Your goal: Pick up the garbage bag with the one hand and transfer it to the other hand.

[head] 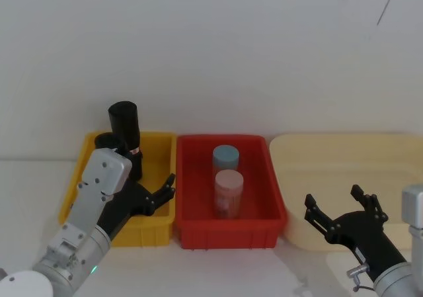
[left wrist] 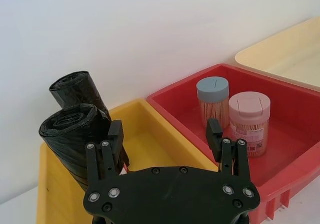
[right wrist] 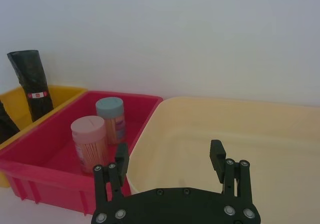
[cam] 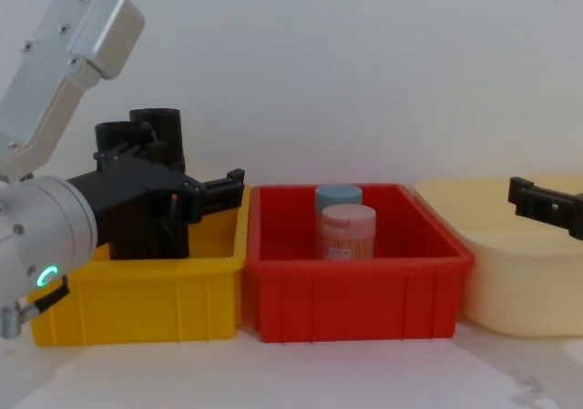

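The garbage bag (head: 124, 126) is the taller black roll standing at the back left of the yellow bin (head: 156, 227). It carries a white band with a red mark, seen in the right wrist view (right wrist: 33, 82). A second black roll (left wrist: 70, 134) leans just in front of it. My left gripper (head: 149, 192) hangs open over the yellow bin, close in front of the two rolls, holding nothing. In the left wrist view one of its fingers (left wrist: 106, 156) overlaps the nearer roll. My right gripper (head: 338, 210) is open and empty over the cream tub (head: 344, 151).
A red bin (head: 188, 234) sits between the yellow bin and the cream tub. It holds a blue-lidded jar (head: 225, 157) and a pink-lidded jar (head: 229, 190). A pale wall stands close behind all three containers.
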Robot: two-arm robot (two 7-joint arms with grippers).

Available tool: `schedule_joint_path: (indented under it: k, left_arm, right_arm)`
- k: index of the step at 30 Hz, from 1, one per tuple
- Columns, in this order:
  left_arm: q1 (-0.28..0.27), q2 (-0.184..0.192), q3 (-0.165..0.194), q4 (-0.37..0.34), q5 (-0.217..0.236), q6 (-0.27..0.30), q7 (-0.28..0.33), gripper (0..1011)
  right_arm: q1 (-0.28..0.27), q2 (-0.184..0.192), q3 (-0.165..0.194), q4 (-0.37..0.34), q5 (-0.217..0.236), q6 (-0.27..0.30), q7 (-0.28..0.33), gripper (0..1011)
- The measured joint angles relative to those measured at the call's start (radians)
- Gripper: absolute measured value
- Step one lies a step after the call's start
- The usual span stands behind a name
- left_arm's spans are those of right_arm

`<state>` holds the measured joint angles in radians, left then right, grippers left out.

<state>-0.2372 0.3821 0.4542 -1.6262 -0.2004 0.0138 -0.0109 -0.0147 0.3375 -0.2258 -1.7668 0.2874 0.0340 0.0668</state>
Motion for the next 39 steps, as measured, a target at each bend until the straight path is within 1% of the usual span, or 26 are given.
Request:
schedule_joint_path:
  k: [39]
  left_arm:
    - [0.0,0.0,0.0,0.0,0.0,0.0,0.0,1001]
  right_arm:
    - [0.0,0.0,0.0,0.0,0.0,0.0,0.0,999]
